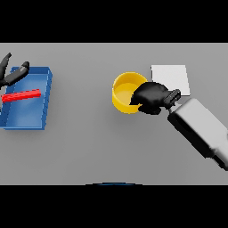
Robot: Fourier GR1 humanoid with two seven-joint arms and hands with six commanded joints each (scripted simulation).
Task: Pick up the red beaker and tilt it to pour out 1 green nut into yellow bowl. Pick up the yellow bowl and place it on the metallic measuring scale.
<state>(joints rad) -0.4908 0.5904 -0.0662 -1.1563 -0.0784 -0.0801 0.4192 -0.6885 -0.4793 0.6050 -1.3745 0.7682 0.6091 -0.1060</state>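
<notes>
The yellow bowl (pixel 124 91) stands mid-table, and I can see no nut inside it. My right hand (pixel 152 97) is at the bowl's right rim, with its fingers curled over the edge into the bowl and gripping it. The pale square measuring scale (pixel 171 75) lies just behind and to the right of that hand, partly covered by it. The red beaker (pixel 21 95) lies on its side in a blue tray (pixel 44 98) at the far left. My left hand (pixel 12 75) hovers over the tray's back left corner with its fingers spread, holding nothing.
The white and grey right forearm (pixel 200 129) runs from the lower right toward the bowl. The blue tray fills the left edge of the table.
</notes>
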